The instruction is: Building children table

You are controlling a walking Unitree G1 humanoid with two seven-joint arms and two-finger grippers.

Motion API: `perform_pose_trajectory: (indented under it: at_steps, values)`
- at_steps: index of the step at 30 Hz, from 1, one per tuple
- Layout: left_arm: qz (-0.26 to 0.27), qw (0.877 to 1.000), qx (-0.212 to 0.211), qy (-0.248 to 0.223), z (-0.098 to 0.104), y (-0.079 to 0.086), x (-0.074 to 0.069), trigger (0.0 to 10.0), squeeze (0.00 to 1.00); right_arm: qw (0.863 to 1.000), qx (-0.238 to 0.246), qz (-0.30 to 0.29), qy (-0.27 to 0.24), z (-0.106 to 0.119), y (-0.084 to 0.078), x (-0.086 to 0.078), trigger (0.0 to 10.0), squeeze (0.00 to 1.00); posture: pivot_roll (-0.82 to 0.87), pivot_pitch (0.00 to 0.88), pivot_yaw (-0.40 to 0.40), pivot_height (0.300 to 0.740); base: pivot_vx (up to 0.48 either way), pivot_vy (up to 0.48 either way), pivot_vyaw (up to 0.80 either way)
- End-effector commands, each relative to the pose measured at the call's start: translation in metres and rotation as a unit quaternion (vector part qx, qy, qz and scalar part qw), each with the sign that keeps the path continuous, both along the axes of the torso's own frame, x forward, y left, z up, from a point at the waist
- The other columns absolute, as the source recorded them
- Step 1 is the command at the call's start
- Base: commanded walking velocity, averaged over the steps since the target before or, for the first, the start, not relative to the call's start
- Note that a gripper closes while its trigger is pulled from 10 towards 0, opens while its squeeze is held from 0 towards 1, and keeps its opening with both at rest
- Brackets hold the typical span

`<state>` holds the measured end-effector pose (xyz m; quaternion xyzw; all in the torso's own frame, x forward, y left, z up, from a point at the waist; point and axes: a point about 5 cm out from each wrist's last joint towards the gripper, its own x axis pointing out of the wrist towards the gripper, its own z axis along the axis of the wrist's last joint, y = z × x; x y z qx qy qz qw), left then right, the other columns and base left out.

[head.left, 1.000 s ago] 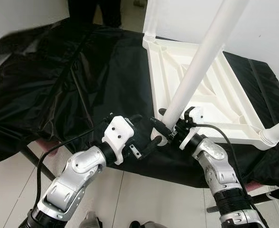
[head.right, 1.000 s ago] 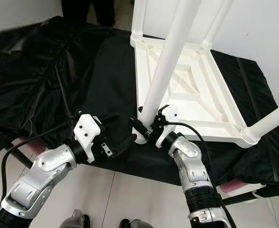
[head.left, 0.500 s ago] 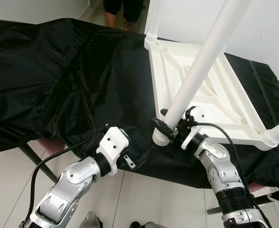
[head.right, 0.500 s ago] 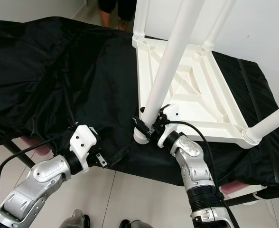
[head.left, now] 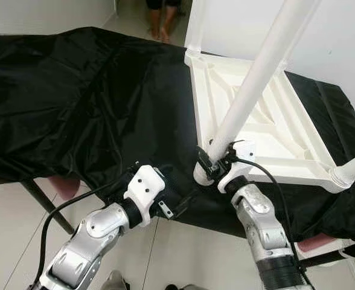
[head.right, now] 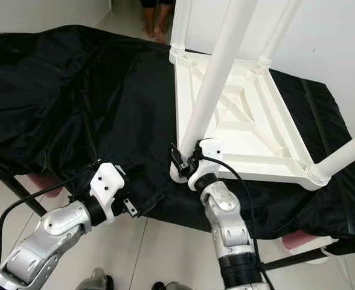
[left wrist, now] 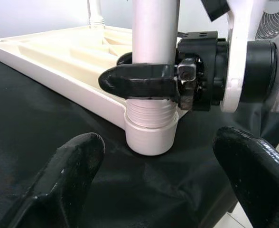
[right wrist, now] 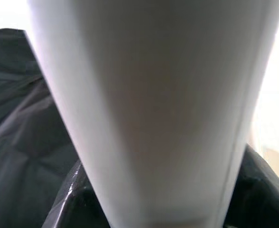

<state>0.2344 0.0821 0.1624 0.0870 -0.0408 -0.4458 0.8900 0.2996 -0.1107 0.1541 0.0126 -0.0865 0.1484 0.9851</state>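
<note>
The right gripper (left wrist: pixel 151 83) clenches the white leg (head.left: pixel 250 90) just above its threaded end, at the near-left corner of the upturned tabletop (head.left: pixel 274 130) on the black cloth (head.left: pixel 75 109). The left gripper (head.left: pixel 176 202) hangs spread beside it. Tilting the leg risks cross-threading the socket.

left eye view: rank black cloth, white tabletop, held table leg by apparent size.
1. black cloth, spread across most of the frame.
2. white tabletop, lying upside down on the cloth.
3. table leg, held near its base by the right gripper; it rises toward the camera, so it looks bigger than it is.
</note>
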Motion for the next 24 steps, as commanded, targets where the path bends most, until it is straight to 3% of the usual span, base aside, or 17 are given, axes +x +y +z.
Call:
perform_pose_trajectory:
  at_steps: [1,8,9,10,12,13,14,19,23,24]
  values:
    - [-0.026,1.000,0.011,-0.001,-0.001,-0.003,-0.003,10.0,0.00,0.997,-0.017,-0.070,0.037,-0.014,-0.011,-0.002,0.0,0.00,0.15,0.091,-0.139,0.740,0.000,0.000,0.00]
    - [-0.025,1.000,0.008,-0.007,0.001,-0.005,0.000,10.0,0.00,0.992,0.001,-0.122,0.038,-0.012,-0.001,-0.005,0.0,0.00,0.14,0.077,-0.133,0.740,0.000,0.000,0.00]
    - [-0.026,1.000,0.008,-0.007,0.001,-0.006,0.000,10.0,0.00,0.991,0.001,-0.125,0.038,-0.012,-0.002,-0.006,6.7,0.00,0.14,0.077,-0.133,0.740,0.000,0.000,0.00]
    - [-0.027,1.000,0.009,-0.007,0.001,-0.006,0.000,10.0,0.00,0.992,0.007,-0.124,0.037,-0.011,-0.004,-0.006,10.0,0.00,0.14,0.077,-0.133,0.740,0.000,0.000,0.00]
    - [-0.028,1.000,0.009,-0.008,0.001,-0.006,0.001,10.0,0.00,0.993,0.014,-0.114,0.036,-0.010,-0.004,-0.006,10.0,0.00,0.14,0.077,-0.133,0.740,0.000,0.000,0.00]
    - [-0.029,1.000,0.009,-0.009,0.002,-0.007,0.001,10.0,0.00,0.994,0.021,-0.099,0.029,-0.007,-0.004,-0.006,10.0,0.55,0.14,0.070,-0.129,0.740,0.000,0.000,0.00]
    - [-0.029,0.999,0.009,-0.009,0.002,-0.007,0.002,10.0,0.00,0.996,0.031,-0.082,0.024,-0.006,-0.004,-0.006,10.0,1.00,0.14,0.070,-0.129,0.740,0.000,0.000,0.00]
    - [-0.030,0.999,0.008,-0.011,0.003,-0.007,0.002,10.0,0.00,0.998,0.039,-0.046,0.015,-0.002,-0.005,-0.005,10.0,1.00,0.14,0.070,-0.129,0.740,0.000,0.000,0.00]
    - [-0.029,0.999,0.008,-0.013,0.004,-0.007,0.003,10.0,0.00,0.999,0.034,0.022,0.003,0.004,-0.010,0.000,10.0,1.00,0.14,0.075,-0.123,0.740,0.000,0.000,0.00]
    - [-0.029,0.999,0.008,-0.013,0.005,-0.006,0.003,10.0,0.00,0.998,0.018,0.059,-0.005,0.008,-0.014,0.002,10.0,0.00,0.14,0.075,-0.123,0.740,0.000,0.000,0.00]
